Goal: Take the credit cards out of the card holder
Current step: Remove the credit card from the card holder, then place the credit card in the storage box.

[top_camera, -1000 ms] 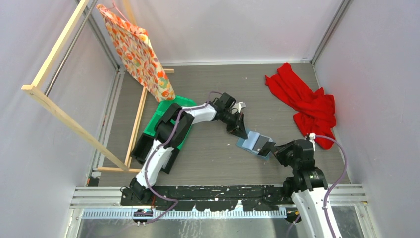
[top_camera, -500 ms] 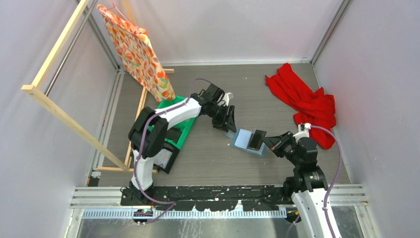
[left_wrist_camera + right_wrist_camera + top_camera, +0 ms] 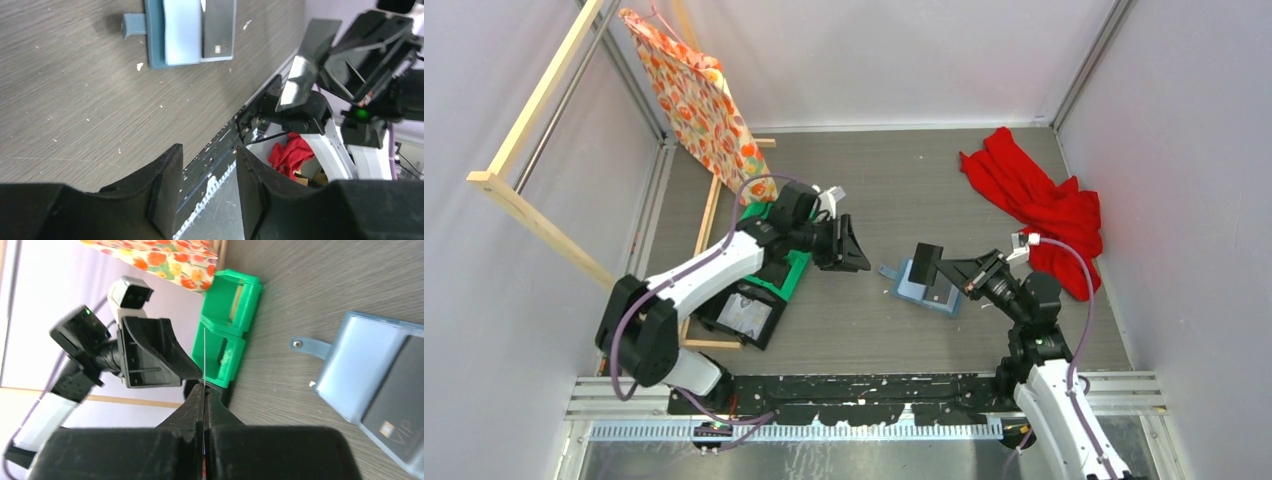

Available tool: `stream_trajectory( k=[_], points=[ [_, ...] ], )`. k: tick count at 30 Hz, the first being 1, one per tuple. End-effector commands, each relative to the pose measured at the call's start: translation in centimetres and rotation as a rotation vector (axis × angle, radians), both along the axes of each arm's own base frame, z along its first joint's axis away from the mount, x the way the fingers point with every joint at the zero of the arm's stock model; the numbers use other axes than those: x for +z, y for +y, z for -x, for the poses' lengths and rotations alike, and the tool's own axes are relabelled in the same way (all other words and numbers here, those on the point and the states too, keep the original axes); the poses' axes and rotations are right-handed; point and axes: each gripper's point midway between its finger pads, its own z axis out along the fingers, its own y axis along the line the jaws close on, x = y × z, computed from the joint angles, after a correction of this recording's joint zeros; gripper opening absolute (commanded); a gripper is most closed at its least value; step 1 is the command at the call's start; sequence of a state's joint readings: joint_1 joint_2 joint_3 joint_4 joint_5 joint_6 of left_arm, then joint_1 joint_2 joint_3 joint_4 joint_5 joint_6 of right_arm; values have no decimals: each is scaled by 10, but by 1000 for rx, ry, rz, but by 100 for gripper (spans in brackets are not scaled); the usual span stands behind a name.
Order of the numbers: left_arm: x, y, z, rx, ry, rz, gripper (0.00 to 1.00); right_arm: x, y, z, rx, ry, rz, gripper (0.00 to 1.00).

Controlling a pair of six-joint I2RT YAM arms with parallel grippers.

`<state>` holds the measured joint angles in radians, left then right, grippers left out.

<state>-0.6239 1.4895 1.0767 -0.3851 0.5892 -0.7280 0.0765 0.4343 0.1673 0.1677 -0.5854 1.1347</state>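
Right pincer (image 3: 953,268) grips a dark card (image 3: 927,261) above the card holder (image 3: 911,287).

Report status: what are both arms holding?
Left gripper open, empty. Right gripper shut on thin dark card, clear of blue-teal folding wallet. Second dark card on wallet.

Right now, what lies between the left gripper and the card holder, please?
Only bare table separates the left gripper from the card holder, per the top view.

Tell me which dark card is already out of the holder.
The dark card pinched in the right gripper, held in the air; the VIP card lies on the open card holder.
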Motion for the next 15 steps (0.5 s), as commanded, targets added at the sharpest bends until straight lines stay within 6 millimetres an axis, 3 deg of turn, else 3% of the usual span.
stream_trajectory(
  k=[1,10,15],
  points=[
    [42,-15,-1,69,-35,251,45,45,12,2,73,-161,-117,1],
    [71,-37,2,36,5,628,48,54,43,0,159,-187,-107,1],
    [75,-41,2,19,-6,662,49,56,60,-2,211,-190,-106,1]
  ],
)
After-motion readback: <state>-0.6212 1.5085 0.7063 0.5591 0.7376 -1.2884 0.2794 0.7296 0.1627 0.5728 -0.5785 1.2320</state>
